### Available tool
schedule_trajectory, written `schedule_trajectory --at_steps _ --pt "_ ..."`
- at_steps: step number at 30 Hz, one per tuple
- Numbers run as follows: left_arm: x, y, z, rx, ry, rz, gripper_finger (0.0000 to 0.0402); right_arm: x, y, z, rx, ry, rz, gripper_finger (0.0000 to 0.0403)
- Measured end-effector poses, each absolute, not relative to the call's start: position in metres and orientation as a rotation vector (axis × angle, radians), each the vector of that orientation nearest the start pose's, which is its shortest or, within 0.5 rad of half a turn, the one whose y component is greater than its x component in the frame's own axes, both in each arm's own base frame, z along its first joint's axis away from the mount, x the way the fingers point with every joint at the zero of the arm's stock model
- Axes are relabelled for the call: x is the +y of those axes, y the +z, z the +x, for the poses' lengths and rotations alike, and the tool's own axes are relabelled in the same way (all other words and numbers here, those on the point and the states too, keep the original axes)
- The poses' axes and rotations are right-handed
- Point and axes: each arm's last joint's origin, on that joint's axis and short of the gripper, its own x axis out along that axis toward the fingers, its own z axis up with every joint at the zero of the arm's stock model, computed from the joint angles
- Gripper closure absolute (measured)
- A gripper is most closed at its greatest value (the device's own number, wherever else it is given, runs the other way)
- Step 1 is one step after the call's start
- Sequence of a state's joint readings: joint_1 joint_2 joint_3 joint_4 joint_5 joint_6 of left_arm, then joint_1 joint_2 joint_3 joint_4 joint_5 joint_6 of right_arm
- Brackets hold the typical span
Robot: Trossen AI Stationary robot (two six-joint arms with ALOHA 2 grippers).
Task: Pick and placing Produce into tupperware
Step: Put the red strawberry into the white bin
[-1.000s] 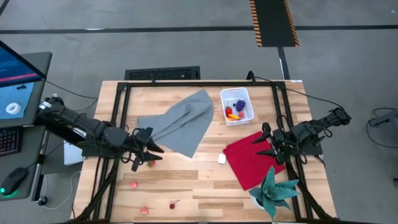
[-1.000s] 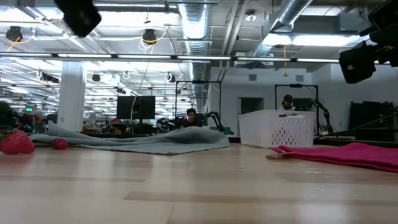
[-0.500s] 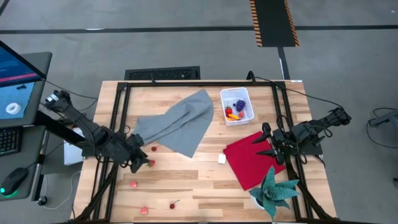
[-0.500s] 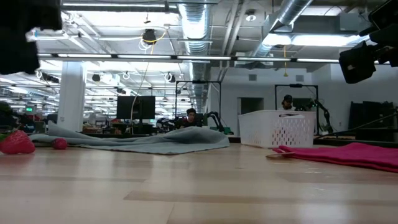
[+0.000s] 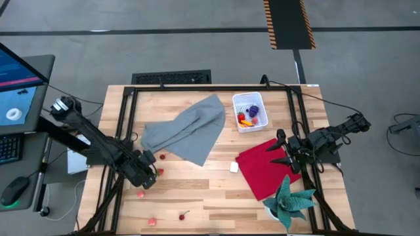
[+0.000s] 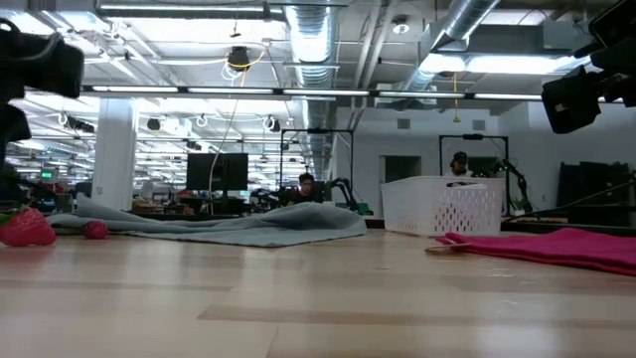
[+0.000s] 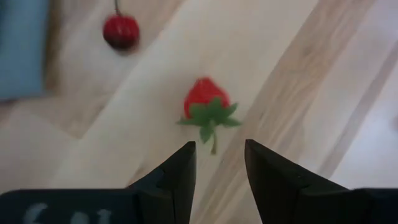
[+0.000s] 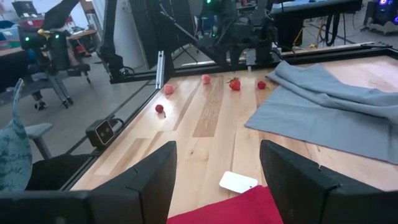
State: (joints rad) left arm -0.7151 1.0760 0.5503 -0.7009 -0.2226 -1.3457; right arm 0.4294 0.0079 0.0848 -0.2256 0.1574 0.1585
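Near left on the counter (image 5: pixel 216 196): left tool (image 7: pixel 216 163) empty, slightly parted, poised over a strawberry (image 7: pixel 206 107). Best lowered straight, straddling the berry, avoiding the cherry (image 7: pixel 120 31) beside. Farther off, grey cloth (image 5: pixel 187 130) between berry and tub (image 5: pixel 250 111). Right tool (image 8: pixel 214 163) wide open, empty, over red cloth (image 5: pixel 266 167).

the left gripper (image 5: pixel 149 182) now sits farther from the grey cloth (image 5: pixel 187 129), open just above a strawberry (image 7: pixel 206 107), a cherry (image 7: pixel 120 31) beyond it.
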Motion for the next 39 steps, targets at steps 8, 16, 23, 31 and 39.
schedule_trajectory --at_steps 8,16,23,31,39 --pt "-0.117 0.157 0.141 1.213 0.356 -0.592 0.0291 0.034 0.17 0.085 0.164 0.26 0.114 0.0148" --pt "-0.119 0.146 0.144 1.241 0.389 -0.549 0.0292 0.034 0.17 0.085 0.164 0.259 0.114 0.0148" --pt "-0.119 0.147 0.144 1.25 0.381 -0.554 0.0292 0.034 0.17 0.085 0.165 0.26 0.114 0.0148" --pt "-0.116 0.147 0.148 1.228 0.367 -0.531 0.0292 0.034 0.17 0.085 0.164 0.259 0.114 0.0148" --pt "-0.112 0.147 0.152 1.253 0.346 -0.524 0.0305 0.034 0.17 0.085 0.164 0.259 0.114 0.0148"
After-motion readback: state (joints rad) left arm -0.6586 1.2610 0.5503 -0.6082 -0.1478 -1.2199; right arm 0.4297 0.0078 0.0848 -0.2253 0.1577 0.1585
